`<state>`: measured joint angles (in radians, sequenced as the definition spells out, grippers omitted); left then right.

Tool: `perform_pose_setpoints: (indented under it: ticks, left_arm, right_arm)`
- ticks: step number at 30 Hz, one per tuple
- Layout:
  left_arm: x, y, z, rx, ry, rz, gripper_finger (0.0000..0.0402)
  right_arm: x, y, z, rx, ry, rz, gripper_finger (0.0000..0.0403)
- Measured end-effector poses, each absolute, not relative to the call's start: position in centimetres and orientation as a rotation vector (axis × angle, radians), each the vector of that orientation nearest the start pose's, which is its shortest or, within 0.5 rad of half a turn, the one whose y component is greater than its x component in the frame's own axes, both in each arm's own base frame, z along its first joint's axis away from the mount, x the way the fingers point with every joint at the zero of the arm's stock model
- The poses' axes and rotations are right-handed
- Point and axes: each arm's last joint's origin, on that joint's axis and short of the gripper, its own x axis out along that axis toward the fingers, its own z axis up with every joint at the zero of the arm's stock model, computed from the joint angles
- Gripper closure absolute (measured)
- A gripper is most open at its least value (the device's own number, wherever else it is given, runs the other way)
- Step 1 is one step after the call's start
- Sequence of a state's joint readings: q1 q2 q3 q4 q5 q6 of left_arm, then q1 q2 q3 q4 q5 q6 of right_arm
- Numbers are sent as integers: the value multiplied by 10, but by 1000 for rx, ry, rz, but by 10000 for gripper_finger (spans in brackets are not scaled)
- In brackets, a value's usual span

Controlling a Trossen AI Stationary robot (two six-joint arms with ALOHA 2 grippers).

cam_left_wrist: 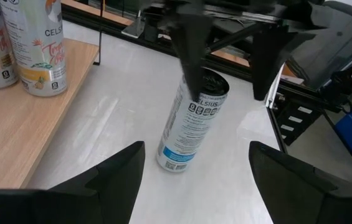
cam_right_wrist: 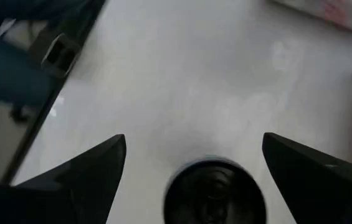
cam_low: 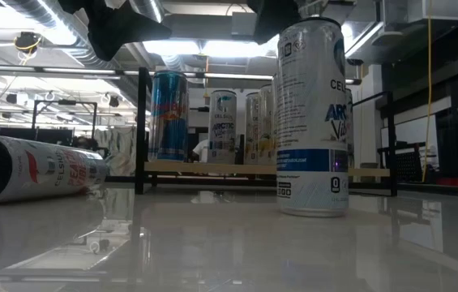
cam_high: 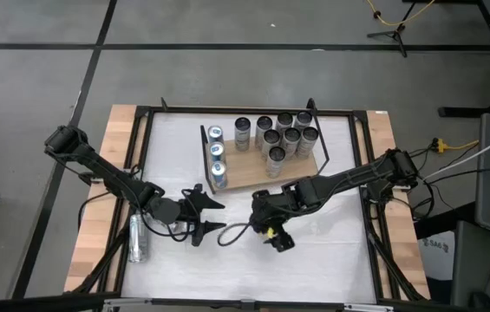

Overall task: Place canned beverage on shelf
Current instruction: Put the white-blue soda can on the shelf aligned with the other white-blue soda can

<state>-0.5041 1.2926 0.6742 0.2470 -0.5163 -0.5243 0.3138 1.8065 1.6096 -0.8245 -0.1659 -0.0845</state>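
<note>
1. Right gripper [cam_high: 273,234] sits at table centre, toward the near edge, directly above an upright white-and-blue can [cam_low: 311,122]. Fingers spread wide, one on each side of the can top and clear of it; nothing held. The right wrist view looks straight down on the dark can lid [cam_right_wrist: 215,190] between the two fingers.

2. The same can shows in the left wrist view [cam_left_wrist: 191,121], standing on the white tabletop [cam_high: 331,251], with the right gripper's fingers hanging over its top.

3. Left gripper [cam_high: 212,215] lies at 9 o'clock from that can, near but apart from it, pointing toward it. Fingers open, empty.

4. Shelf [cam_high: 249,173]: light wooden board with black wire ends, at 12 o'clock from the can, toward the far side of the table. Low view shows it behind the can [cam_low: 212,167].

5. Shelf load: a row of three blue-topped cans [cam_high: 217,158] along its left end, and a cluster of about eight cans [cam_high: 281,135] at its far right. Middle front of the board is bare.

6. One more can [cam_high: 137,237] lies on its side on the tabletop at 9 o'clock from the left gripper, near the table's left edge; in the low view the red-and-white can [cam_low: 34,166] at left is another one.
</note>
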Motion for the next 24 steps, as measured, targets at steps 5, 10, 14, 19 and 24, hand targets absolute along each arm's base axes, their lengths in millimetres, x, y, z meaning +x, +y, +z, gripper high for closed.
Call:
perform_pose_setpoints:
  ticks: [5,10,14,19,24]
  left_arm:
    - [242,-117,230,-342,311,96,120]
    - [242,-117,230,-363,310,100,120]
    - [242,-117,230,-362,310,100,120]
    - [242,-117,230,-363,310,100,120]
    - [242,-117,230,-363,310,100,120]
  right_arm:
    - [362,123,288,-318,975,608,31]
    - [361,123,288,-410,956,660,31]
    - [356,121,285,-525,979,736,31]
    - [353,119,283,-649,989,793,31]
    - [354,117,282,-734,994,748,31]
